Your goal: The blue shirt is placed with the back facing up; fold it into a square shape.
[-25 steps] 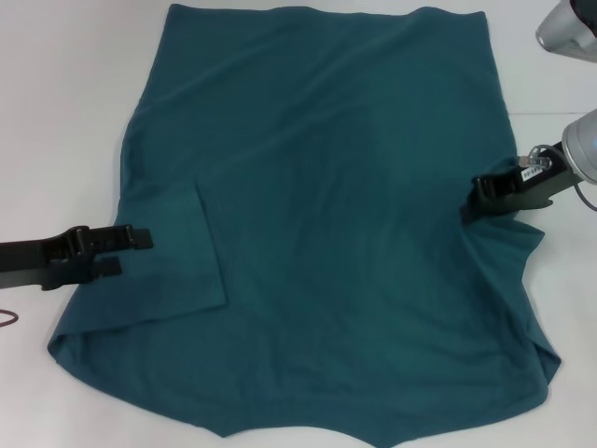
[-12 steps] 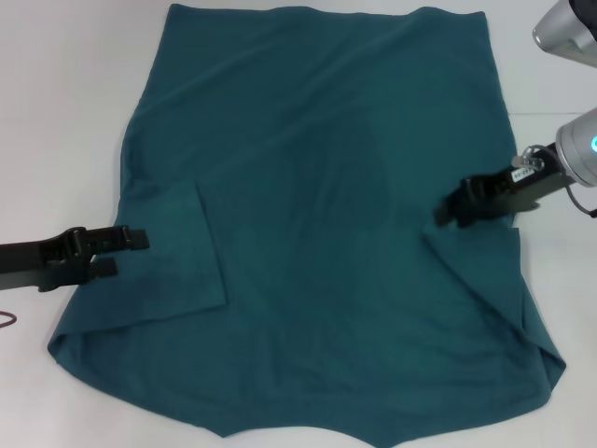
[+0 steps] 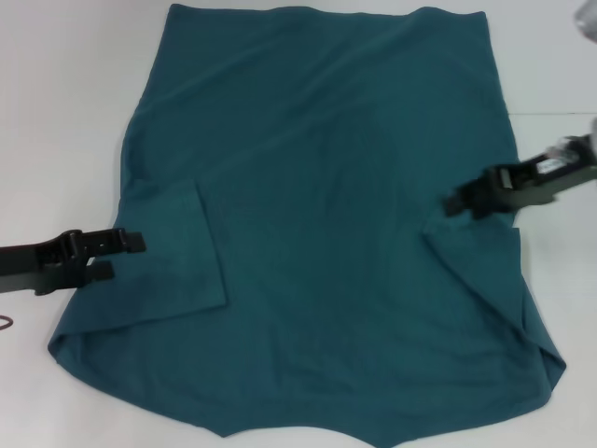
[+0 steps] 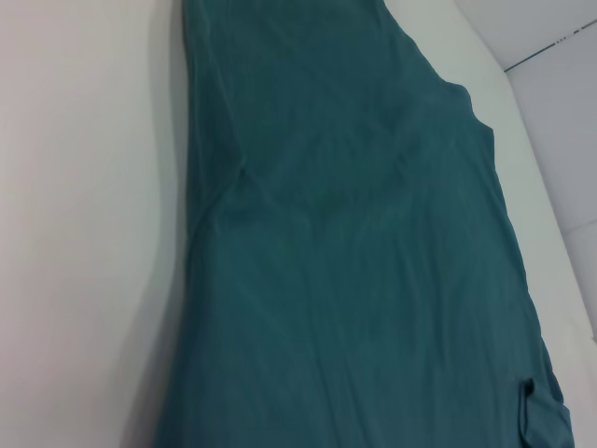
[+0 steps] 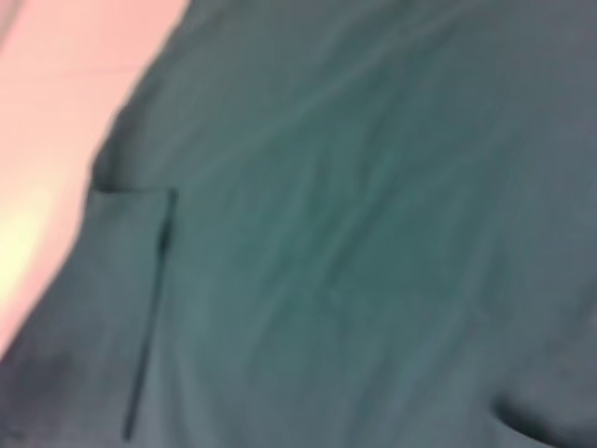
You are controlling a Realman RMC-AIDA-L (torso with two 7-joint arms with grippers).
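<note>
- The blue shirt (image 3: 326,215) lies spread flat on the white table (image 3: 65,112). It fills most of the head view, and its straight hem is at the far side.
- Both short sleeves are already folded inward onto the body of the shirt — one flap on the robot's left, one on the right.
- The left gripper (image 3: 119,256) is at the shirt's left edge, just beside the folded left sleeve (image 3: 173,261). Its two dark fingers are spread apart and hold no fabric; the tips reach a little over the cloth edge.
- The right gripper (image 3: 459,202) hangs over the right part of the shirt, just beyond the upper corner of the folded right sleeve (image 3: 490,280). It is blurred — I cannot tell whether its fingers are spread or pressed together, or whether they touch the fabric.
- The left wrist view shows only the shirt (image 4: 364,261) on the table (image 4: 84,233); the right wrist view shows shirt fabric (image 5: 354,233) with the edge of a folded sleeve.
</note>
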